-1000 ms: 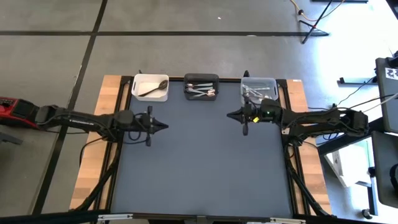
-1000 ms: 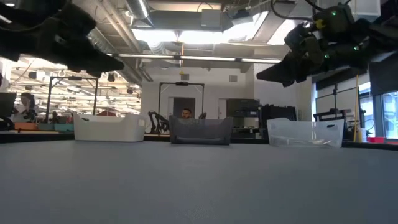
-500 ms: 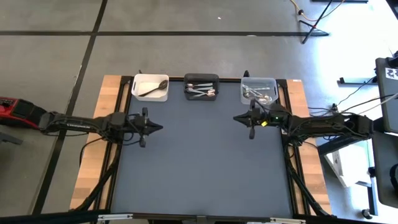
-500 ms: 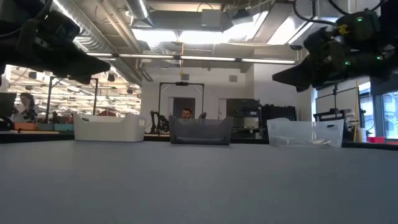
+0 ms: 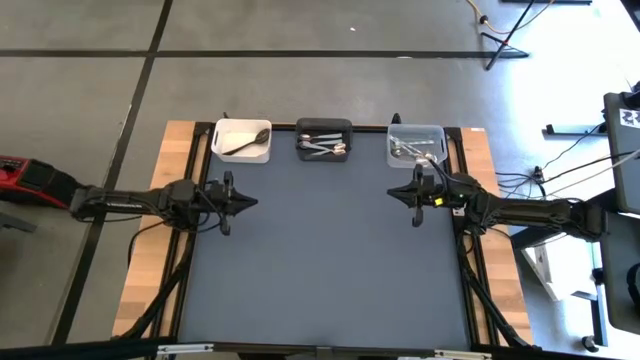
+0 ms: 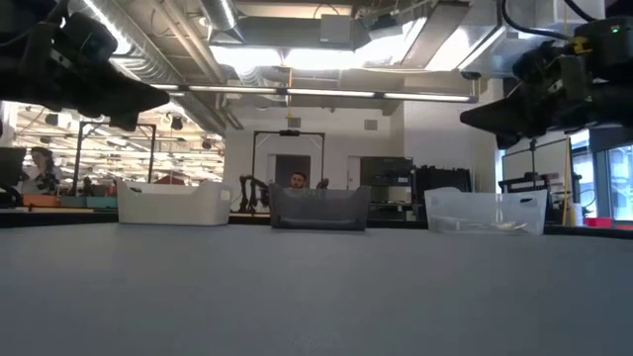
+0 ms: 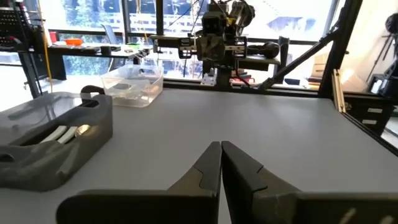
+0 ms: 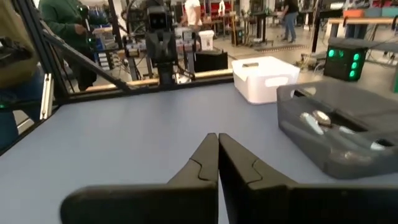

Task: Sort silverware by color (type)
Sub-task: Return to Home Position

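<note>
Three bins stand in a row at the table's far edge. The white bin holds one dark spoon. The dark bin holds silver spoons, seen also in the right wrist view. The clear bin holds more spoons. My left gripper is shut and empty, raised over the table's left part. My right gripper is shut and empty, raised over the right part, near the clear bin.
The grey mat lies open between the two arms, bordered by wooden strips left and right. People stand in the room beyond the table.
Both arms have drawn back outward with fingers shut: my left gripper toward the table's left edge, my right gripper toward the right edge. The bins and spoons have stayed put.
</note>
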Robot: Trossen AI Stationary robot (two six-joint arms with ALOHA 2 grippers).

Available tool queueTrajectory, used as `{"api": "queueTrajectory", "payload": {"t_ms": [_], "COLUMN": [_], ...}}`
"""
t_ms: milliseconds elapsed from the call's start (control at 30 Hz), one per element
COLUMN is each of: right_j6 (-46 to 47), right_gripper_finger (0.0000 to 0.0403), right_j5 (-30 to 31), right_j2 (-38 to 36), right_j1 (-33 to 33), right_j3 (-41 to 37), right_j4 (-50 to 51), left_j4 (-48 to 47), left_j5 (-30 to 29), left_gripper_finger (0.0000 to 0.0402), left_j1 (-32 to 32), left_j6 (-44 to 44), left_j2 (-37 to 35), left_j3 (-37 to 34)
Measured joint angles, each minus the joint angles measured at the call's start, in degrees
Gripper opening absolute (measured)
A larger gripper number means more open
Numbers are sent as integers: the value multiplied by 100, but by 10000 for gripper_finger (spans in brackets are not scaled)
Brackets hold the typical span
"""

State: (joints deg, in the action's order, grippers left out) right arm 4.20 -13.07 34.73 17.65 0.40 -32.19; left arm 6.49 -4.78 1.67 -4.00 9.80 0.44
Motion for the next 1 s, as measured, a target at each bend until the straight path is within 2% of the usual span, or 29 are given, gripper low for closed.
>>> {"api": "queueTrajectory", "payload": {"t_ms": [133,300,700,767,867,1000], "right_j6": [4,3,151,310,346,424], "right_gripper_finger": [2,2,2,2,2,1], "right_j5": [4,221,458,396,-10,81], "right_j2": [-397,-1031,-2665,-2903,-3224,-3469], "right_j1": [0,0,-1,-7,-6,-7], "right_j3": [0,0,0,0,0,0], "right_j4": [357,916,2502,2723,2901,2907], "left_j4": [-495,-496,-517,-510,-511,-511], "left_j5": [-79,-104,-87,-89,-88,-90], "left_gripper_finger": [7,7,7,7,7,7], "left_j1": [1,9,7,7,5,4], "left_j6": [-3,-11,1,-1,-1,-1], "left_j2": [-472,-982,-874,-874,-874,-874], "left_j3": [1,1,5,5,5,5]}}
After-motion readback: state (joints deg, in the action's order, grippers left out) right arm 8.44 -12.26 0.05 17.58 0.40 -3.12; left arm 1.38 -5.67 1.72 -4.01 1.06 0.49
